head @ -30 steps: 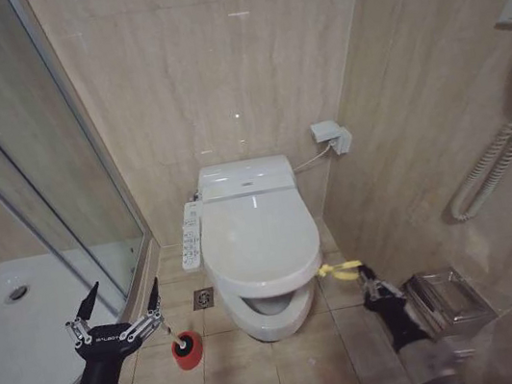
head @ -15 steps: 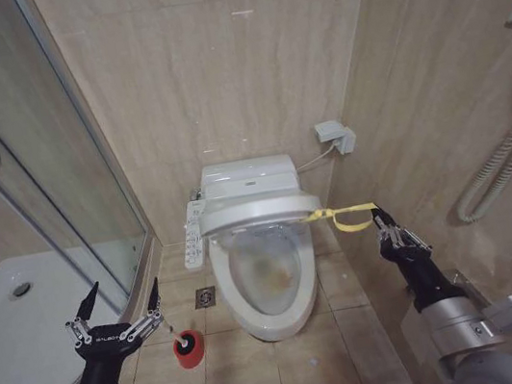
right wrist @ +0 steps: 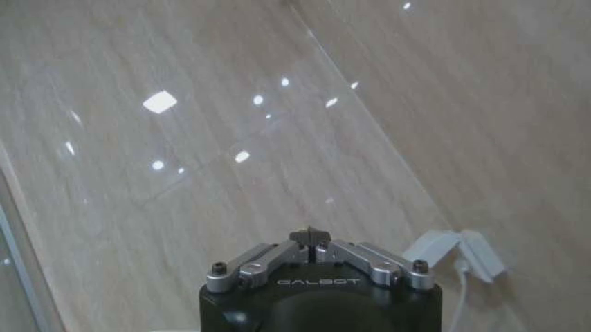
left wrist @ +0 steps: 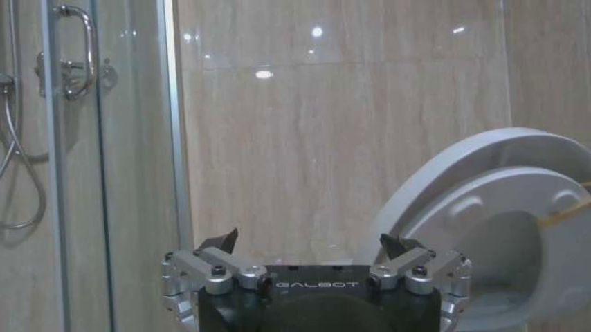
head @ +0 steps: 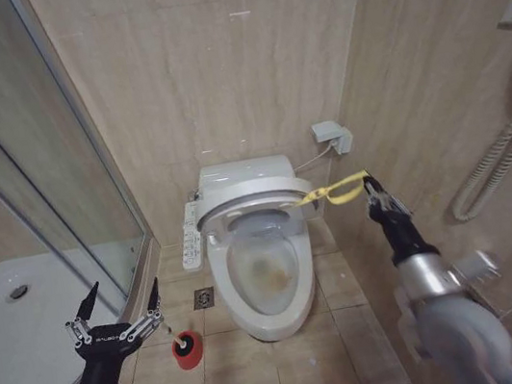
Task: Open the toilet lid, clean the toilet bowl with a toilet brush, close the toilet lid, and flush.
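The toilet lid point(head: 249, 199) is lifted partway and tilts up toward the tank. Its yellow strap point(head: 335, 188) runs taut to my right gripper point(head: 371, 189), which is shut on the strap to the right of the toilet. Below, the toilet bowl point(head: 266, 270) lies uncovered, with brownish staining inside. The toilet brush point(head: 175, 337) stands in a red holder cup point(head: 188, 350) on the floor, left of the bowl. My left gripper point(head: 124, 304) hangs open just above and left of the brush. From the left wrist, the left gripper point(left wrist: 314, 243) is open and the raised lid point(left wrist: 517, 149) shows beyond it.
A glass shower door point(head: 65, 154) and white shower tray point(head: 6, 339) fill the left side. A control panel point(head: 191, 233) sits on the toilet's left flank. A wall box point(head: 330, 134) with a cable hangs behind, and a coiled cord point(head: 495, 164) runs along the right wall.
The lid has swung up from flat over the bowl. My right gripper rose and moved back toward the wall, pulling the strap. The left arm stayed still.
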Robot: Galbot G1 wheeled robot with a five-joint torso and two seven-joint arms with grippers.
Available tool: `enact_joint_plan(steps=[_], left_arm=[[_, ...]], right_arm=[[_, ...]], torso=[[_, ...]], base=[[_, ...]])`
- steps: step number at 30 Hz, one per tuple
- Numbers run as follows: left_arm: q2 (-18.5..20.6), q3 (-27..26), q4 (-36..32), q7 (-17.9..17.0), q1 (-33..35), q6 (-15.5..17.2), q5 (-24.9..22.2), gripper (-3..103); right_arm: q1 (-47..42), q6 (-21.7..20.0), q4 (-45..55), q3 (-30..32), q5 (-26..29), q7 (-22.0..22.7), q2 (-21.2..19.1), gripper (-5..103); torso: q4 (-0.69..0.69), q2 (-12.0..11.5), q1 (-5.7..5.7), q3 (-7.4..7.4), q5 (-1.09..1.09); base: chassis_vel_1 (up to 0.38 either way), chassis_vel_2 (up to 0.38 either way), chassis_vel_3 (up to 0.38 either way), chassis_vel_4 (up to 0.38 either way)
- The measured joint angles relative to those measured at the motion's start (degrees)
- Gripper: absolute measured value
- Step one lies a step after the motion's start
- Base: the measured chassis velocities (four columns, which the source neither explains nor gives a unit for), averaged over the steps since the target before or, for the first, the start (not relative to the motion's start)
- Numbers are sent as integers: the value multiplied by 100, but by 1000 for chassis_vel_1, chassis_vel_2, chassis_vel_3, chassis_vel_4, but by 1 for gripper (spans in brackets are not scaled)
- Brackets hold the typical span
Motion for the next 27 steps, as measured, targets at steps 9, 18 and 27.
enact_joint_plan(steps=[9, 18, 27], left_arm=[[1, 0, 0, 1, 0, 0, 0, 100], [1, 1, 0, 2, 0, 0, 0, 100], [1, 0, 0, 2, 0, 0, 0, 100]], right_arm=[[1348, 160, -1307, -441, -228, -98, 47, 0], [2444, 202, -2152, -668, -394, -186, -75, 0], [3607, 396, -3357, -1149, -833, -281, -193, 0]], torso=[[1, 0, 0, 0, 1], [4, 0, 1, 1, 2], [4, -1, 2, 1, 2]], base=[[0, 0, 0, 0], [0, 0, 0, 0], [0, 0, 0, 0]])
